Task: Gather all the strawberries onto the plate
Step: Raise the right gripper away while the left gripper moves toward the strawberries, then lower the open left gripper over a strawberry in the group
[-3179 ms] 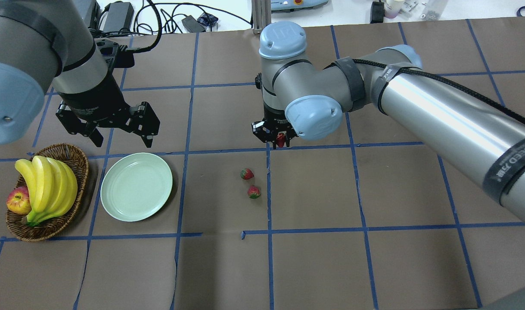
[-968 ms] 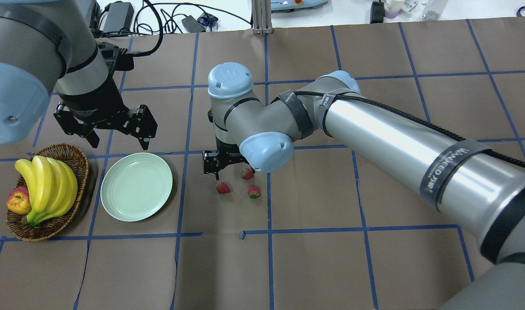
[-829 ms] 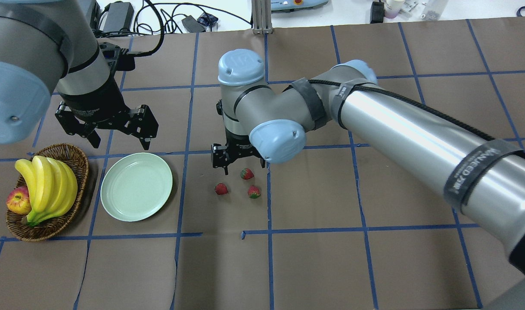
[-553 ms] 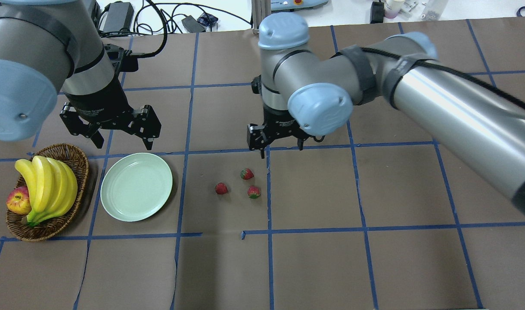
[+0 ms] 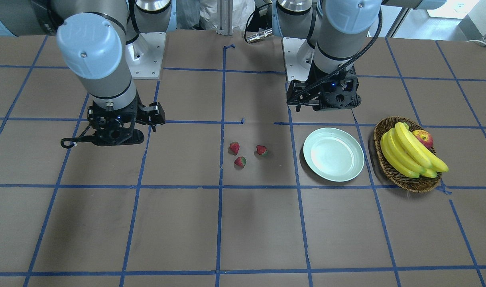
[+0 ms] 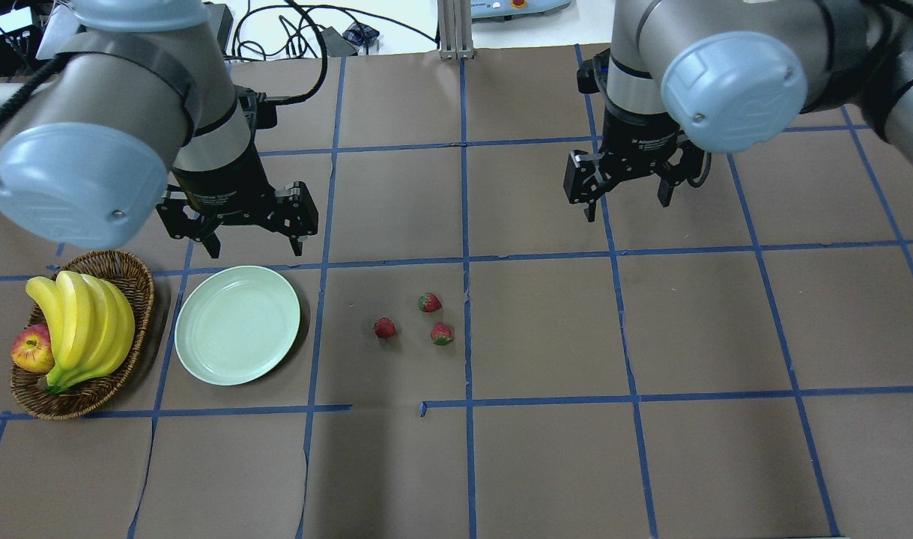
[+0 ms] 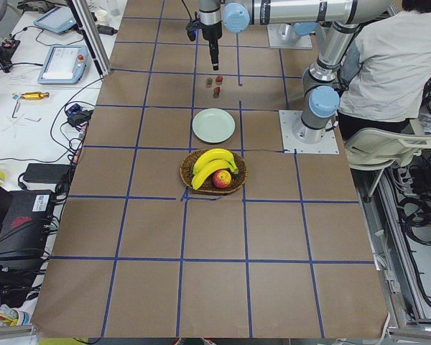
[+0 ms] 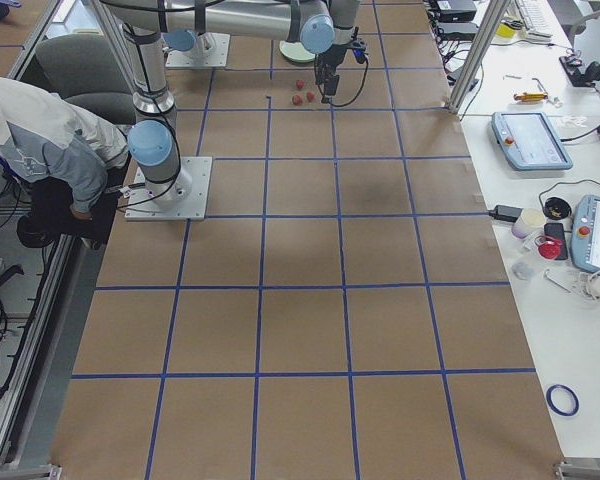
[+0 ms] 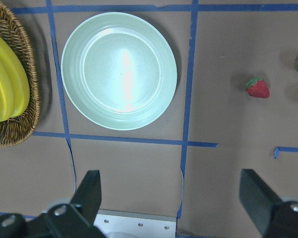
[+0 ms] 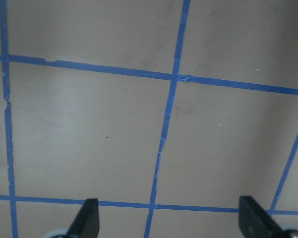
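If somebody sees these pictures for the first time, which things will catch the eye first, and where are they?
The bright yellow bananas stand out most, lying with an apple in the wicker basket on the robot's left. Beside it lies the empty mint-green plate, and three red strawberries cluster near the middle of the table. The left gripper and the right gripper hang open above it.
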You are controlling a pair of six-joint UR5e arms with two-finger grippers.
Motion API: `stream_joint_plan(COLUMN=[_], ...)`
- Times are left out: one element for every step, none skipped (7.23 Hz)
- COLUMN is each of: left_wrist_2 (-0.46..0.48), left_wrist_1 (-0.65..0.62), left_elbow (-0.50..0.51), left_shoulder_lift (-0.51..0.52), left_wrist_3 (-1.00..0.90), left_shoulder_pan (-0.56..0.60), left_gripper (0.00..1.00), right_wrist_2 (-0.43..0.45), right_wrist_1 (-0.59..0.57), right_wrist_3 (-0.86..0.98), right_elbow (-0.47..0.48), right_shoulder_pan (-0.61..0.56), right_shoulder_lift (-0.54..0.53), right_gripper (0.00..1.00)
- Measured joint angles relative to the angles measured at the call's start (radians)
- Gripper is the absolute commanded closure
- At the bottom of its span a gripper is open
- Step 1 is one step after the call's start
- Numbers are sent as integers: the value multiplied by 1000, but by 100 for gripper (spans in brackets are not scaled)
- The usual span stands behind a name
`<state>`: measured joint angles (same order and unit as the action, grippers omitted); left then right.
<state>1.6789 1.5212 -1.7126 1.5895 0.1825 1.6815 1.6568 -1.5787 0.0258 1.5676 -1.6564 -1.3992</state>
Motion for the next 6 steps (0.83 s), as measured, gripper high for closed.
stream_joint_plan(left_wrist_2=[-21, -58, -92, -111, -140, -176], left_wrist_1=[-33, -60, -106, -170, -231, -267], left_elbow=[-6, -11, -22, -44, -74, -100], left_shoulder_lift=[18, 38, 68, 102, 131, 151], left_wrist_3=[18, 20, 15, 13, 18, 28], left_shoulder_pan=[29, 46, 53, 56, 58, 60], left_gripper=[0, 0, 0, 0, 0, 0], right_wrist_2=[13, 22, 21, 16, 9, 1], right_wrist_1=[7, 14, 18, 18, 19, 20], right_wrist_3=[11, 28, 38, 43, 46, 46], right_elbow=[-6, -10, -12, -13, -13, -13], right_shoulder_pan=[24, 39, 50, 57, 61, 63], right_shoulder_lift=[-14, -29, -43, -52, -57, -59], right_gripper=[0, 0, 0, 0, 0, 0])
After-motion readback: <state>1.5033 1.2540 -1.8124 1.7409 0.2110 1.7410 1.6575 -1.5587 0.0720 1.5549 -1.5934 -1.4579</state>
